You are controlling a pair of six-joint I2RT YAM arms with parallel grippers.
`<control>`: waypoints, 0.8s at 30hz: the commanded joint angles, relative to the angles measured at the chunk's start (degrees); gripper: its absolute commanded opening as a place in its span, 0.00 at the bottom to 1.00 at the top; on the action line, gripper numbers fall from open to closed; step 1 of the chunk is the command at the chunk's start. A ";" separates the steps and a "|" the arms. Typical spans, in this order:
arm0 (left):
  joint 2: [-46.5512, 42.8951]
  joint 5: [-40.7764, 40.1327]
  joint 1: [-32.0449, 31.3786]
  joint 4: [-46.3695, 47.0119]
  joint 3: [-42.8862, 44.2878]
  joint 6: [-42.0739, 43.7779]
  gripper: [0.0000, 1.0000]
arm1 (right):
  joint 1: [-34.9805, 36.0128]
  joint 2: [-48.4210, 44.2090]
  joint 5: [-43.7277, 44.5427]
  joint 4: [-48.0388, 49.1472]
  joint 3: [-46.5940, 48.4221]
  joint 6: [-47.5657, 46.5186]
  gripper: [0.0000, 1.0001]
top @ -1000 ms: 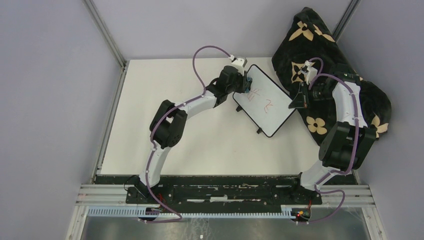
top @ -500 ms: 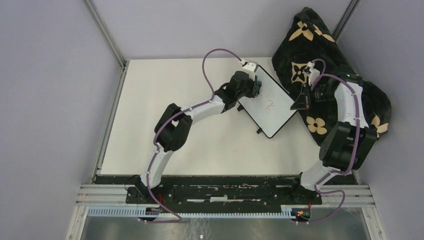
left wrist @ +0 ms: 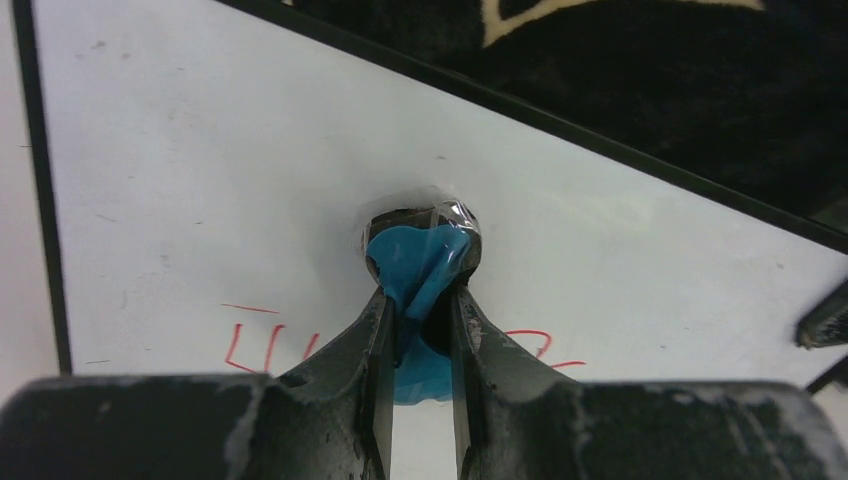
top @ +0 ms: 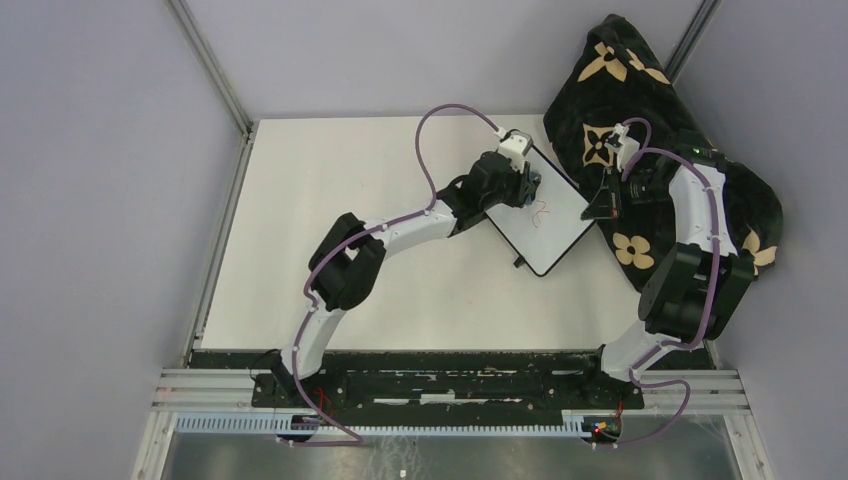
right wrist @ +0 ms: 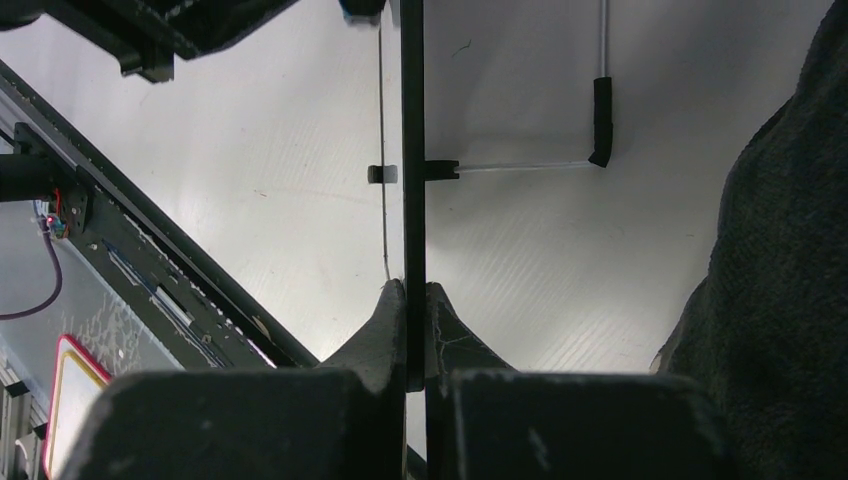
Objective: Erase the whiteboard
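The whiteboard (top: 548, 238) lies tilted at the table's back right, its far edge against the blanket. A red scribble (top: 541, 211) shows near its middle. My left gripper (top: 527, 186) is shut on a small blue eraser (left wrist: 418, 262) and presses it onto the whiteboard (left wrist: 200, 170). Red marks (left wrist: 250, 344) lie on both sides of its fingers. My right gripper (top: 601, 207) is shut on the board's right edge. In the right wrist view the thin black frame (right wrist: 412, 140) runs edge-on between the closed fingers of my right gripper (right wrist: 414, 296).
The black blanket with tan flowers (top: 640, 120) is heaped at the back right, under and behind my right arm; it also shows in the right wrist view (right wrist: 780, 260). A black board foot (right wrist: 601, 118) rests on the table. Grey walls stand on either side of the table.
My left gripper has swept right and farther across the board with the eraser. The red scribble on the board's left part is now hidden from above by the gripper. The right arm has barely moved.
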 commanded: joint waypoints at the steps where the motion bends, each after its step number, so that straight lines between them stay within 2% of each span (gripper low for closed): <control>1: -3.29 4.21 -3.80 2.10 -0.61 -1.62 0.03 | 1.79 -0.50 -1.66 -0.12 0.90 -3.83 0.00; 13: 0.45 0.03 1.00 -1.68 -1.71 0.46 0.03 | 1.79 -0.72 -1.75 -0.30 0.80 -4.03 0.00; 24: 1.94 0.76 7.50 -2.07 -3.92 0.46 0.03 | 1.76 -0.78 -1.75 -0.39 0.86 -3.97 0.01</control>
